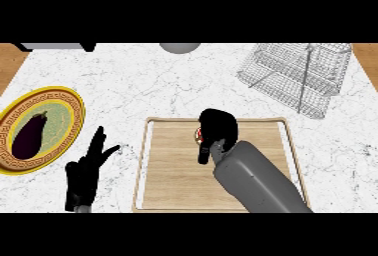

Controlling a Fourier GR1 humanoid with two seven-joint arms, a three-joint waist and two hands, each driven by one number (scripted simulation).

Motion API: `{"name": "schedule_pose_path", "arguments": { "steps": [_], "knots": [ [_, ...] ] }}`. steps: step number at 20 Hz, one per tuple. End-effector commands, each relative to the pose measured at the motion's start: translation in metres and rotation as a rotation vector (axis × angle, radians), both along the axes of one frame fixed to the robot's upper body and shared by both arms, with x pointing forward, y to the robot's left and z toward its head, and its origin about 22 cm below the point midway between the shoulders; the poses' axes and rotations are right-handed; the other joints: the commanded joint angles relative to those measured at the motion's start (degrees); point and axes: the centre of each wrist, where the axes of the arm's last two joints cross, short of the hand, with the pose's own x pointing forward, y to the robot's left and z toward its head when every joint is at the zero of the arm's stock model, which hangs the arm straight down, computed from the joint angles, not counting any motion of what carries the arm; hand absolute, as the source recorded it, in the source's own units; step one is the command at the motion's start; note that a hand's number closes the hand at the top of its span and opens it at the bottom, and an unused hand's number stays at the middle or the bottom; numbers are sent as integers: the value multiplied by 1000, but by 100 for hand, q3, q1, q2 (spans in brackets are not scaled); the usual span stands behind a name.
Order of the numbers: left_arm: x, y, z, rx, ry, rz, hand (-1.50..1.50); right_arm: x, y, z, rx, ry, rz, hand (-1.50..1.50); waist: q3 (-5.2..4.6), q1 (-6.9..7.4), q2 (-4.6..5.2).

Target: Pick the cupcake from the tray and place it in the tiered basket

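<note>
No legible text, labels, brands, numbers or signs anywhere. On plate [55, 96] rim: ornamental pattern only, no lettering.

The right hand [218, 131] hides most of the cupcake [198, 134].

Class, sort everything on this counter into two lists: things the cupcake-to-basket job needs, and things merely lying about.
Belongs to the job:
cupcake; wooden tray; wire tiered basket; right hand, over the cupcake.

Lying about:
eggplant; yellow plate under it; grey round object at the far edge; left hand, resting open beside the tray.
</note>
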Motion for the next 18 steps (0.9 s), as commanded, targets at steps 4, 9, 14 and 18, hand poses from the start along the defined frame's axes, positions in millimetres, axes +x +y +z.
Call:
{"name": "schedule_pose_path", "arguments": {
  "steps": [4, 9, 14, 18],
  "knots": [
    [0, 17, -6, 3, 38, -12, 0, -6, 7, -18, -24, 7, -5, 150, -28, 25, 30],
    [-17, 18, -11, -1, 49, -12, 0, 1, 10, -30, -121, -95, 93, 150, -27, 56, 33],
    [-14, 17, -12, 20, 41, 36, 0, 0, -114, -36, -165, -150, -30, 150, -24, -209, -8],
    [-17, 15, -12, 3, 48, 62, 0, -2, -241, -29, -192, -180, -194, 150, -15, -369, 4]
  ]
}}
